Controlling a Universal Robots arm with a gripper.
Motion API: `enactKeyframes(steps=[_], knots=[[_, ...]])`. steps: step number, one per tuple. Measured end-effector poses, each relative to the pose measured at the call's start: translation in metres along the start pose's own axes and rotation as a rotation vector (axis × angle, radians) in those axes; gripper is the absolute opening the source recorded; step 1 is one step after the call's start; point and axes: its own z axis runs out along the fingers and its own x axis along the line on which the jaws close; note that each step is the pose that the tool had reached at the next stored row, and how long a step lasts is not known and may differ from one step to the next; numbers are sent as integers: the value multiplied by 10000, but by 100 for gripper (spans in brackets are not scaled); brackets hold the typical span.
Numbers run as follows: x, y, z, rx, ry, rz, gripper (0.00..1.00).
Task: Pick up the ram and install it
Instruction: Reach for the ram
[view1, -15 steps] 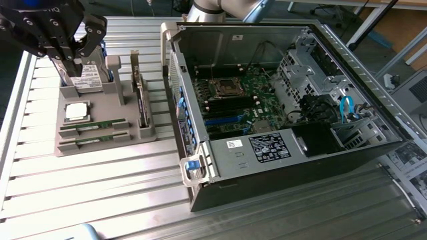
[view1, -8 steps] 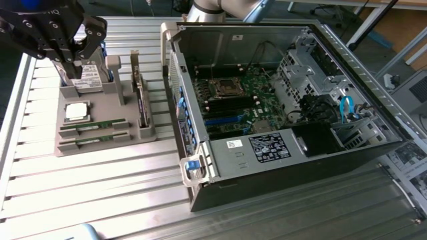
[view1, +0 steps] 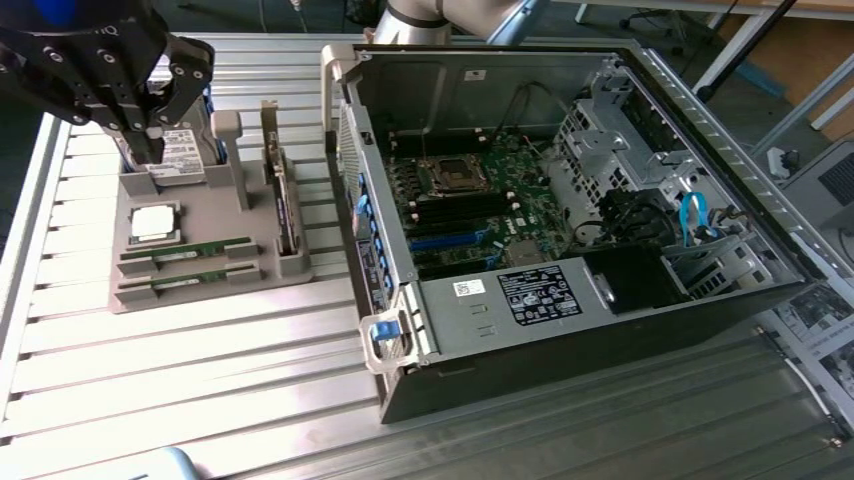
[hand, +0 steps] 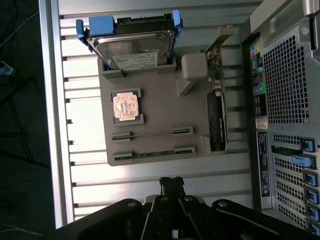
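With the slatted metal table (view1: 200, 380) as the base, the open computer case (view1: 561, 330) lies on its side at the exterior view's right, motherboard (view1: 494, 190) exposed. Gripper (view1: 142, 138) hangs at the exterior view's upper left, high above the near end of the grey parts tray (view1: 214, 215). In the wrist view its fingers (hand: 171, 184) are pressed together with nothing between them, touching nothing. The tray sits just beside the case, apart from it. On the tray, the hard drive (hand: 132, 45) with blue side rails stands in its slot at the far end, and an expansion card (hand: 217, 120) stands on edge along the side nearest the case. Both ram sticks are seated on edge in their own holders at the tray's near end, parallel: first ram stick (view1: 187, 250) next to the processor, second ram stick (view1: 187, 281) just beyond it at the tray's edge. The processor (view1: 154, 222) lies flat in its pocket between hard drive and ram.
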Motion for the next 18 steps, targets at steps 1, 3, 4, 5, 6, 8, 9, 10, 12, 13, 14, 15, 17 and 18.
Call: enactKeyframes(steps=[1,3,4,5,6,8,9,10,12,13,14,15,17,18], knots=[[-1,-5,0,0,0,0,11],[-1,-15,-1,0,0,0,11],[-1,-20,-1,1,0,0,11],[-2,-25,-1,0,0,0,11],[-2,-30,-1,0,0,0,11],[-3,-39,-2,0,0,0,11],[-3,-45,-2,0,0,0,11],[-4,-54,-2,0,0,1,11],[-5,-66,-3,0,0,0,11],[-6,-72,-3,0,0,0,11],[-6,-77,-3,1,0,0,11],[-7,-84,-4,0,0,0,11],[-7,-97,-4,0,0,0,11],[-8,-103,-4,0,0,0,11]])
